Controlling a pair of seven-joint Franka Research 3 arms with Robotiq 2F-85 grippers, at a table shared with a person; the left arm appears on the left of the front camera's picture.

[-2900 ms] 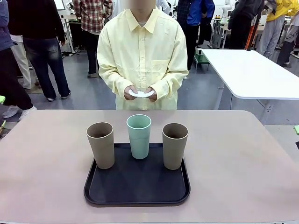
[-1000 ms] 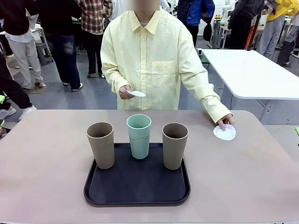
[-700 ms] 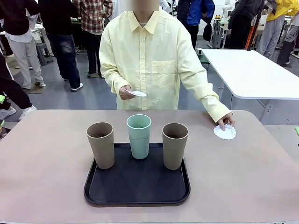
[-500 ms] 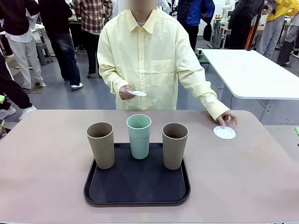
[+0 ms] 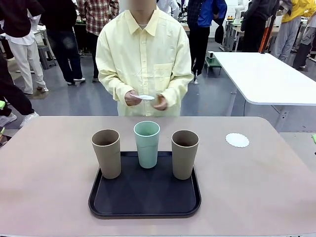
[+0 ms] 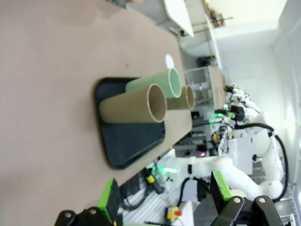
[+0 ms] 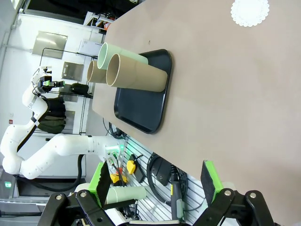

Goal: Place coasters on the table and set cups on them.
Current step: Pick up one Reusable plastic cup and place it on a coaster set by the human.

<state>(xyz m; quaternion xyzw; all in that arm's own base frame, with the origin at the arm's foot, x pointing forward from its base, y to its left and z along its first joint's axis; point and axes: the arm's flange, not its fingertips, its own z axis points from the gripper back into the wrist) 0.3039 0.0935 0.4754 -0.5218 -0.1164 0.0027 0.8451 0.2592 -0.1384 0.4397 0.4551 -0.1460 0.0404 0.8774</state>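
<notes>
One white lacy coaster [image 5: 237, 140] lies on the beige table [image 5: 49, 163] at the far right, also seen from the right wrist [image 7: 250, 11]. The person holds more coasters [image 5: 144, 97] in both hands at waist height. Two taupe cups [image 5: 106, 153] [image 5: 184, 154] and a mint-green cup [image 5: 147, 144] stand upright on the black tray [image 5: 144, 195]. My left gripper [image 6: 162, 197] is open, off the table's near edge, far from the cups [image 6: 134, 105]. My right gripper [image 7: 157, 183] is open too, beyond the table edge, with the cups [image 7: 136, 75] well ahead.
A white table [image 5: 261, 74] stands behind at the right. Several people stand in the background. The other arm [image 7: 42, 150] shows past the table edge in the right wrist view.
The person laid one coaster on the table at the far right, let go of it and drew that hand back to the remaining coasters held at the waist.
</notes>
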